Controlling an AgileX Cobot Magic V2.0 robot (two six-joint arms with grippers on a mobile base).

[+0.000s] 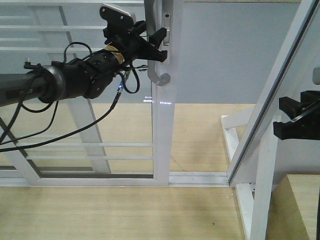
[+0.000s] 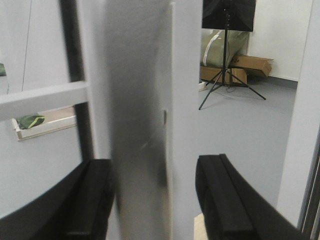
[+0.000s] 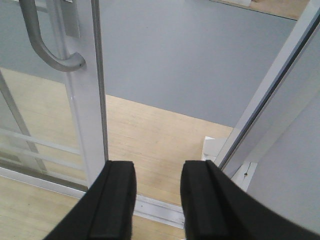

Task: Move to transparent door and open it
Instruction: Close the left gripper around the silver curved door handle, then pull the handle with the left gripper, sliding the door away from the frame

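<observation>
Left arm point(image 1: 60, 85) comes in from the left edge, raised and near horizontal, cables looping off the wrist. Left gripper point(image 1: 160, 44) is at top centre with its jaws spread wide. Right gripper point(image 3: 157, 167) is midway up the right edge, pads point(image 3: 117, 200) parallel and apart, holding nothing.

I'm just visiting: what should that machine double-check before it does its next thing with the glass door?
1. Left gripper straddles the curved grey pull handle: ok.
2. Grip firm on that handle: no, jaws still open.
3. Tall white-framed transparent door stands apart from the slanted white frame, gap showing: ok.
4. Right gripper open and empty: ok.
5. Loose black cables beside the glass, snag risk: cannot tell.
</observation>
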